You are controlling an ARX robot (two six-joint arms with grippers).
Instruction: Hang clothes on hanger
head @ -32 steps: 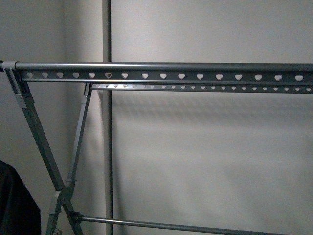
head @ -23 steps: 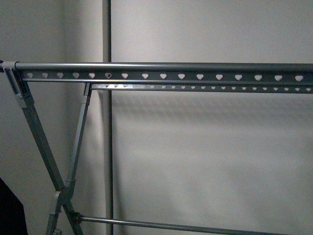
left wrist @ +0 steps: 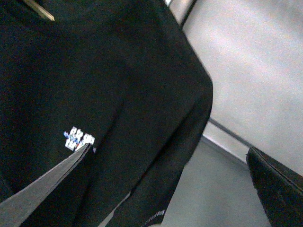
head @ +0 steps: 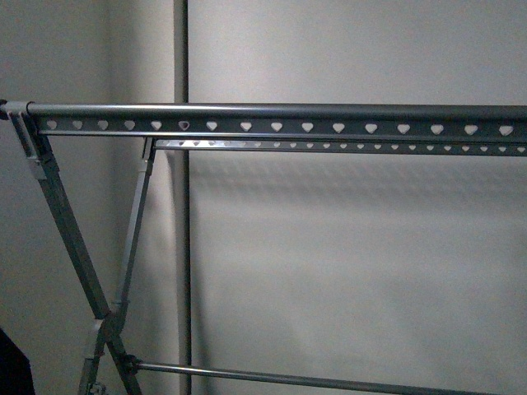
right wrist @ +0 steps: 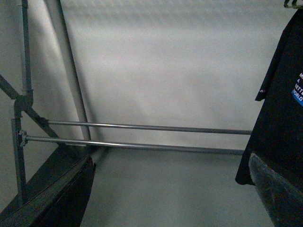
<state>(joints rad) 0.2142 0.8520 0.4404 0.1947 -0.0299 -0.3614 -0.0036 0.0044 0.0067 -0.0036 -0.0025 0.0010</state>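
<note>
At the lower left corner of the front view, the shirt (head: 10, 372) is now only a thin dark sliver. Half a second ago it was a larger wedge, and just before that a broad black mass. It has been slipping out of frame, down and to the left. The rack (head: 78, 247) has barely shifted, and its rail (head: 272, 127) is bare along all the length on show. I judge the hanging is not done, and the shirt is, if anything, drawing away from the rail (or the arm carrying this camera's neighbour is).

From the left wrist, the shirt (left wrist: 99, 80) fills most of the picture, hanging close ahead. Its small print (left wrist: 78, 138) sits right at one fingertip. A strip of brass coat hanger (left wrist: 40, 9) shows at the collar. The left claw (left wrist: 169, 149) has its jaws spread wide with no cloth pinched between them, so it reads as released.

From the right wrist, the shirt (right wrist: 281, 109) hangs free off to one side, clear of the floor. What holds it up is cut off. The rack's two low bars (right wrist: 142, 127) run across in front of the wall (right wrist: 165, 56). The right claw (right wrist: 171, 160) is spread and empty, with one finger right by the shirt's lower edge.
</note>
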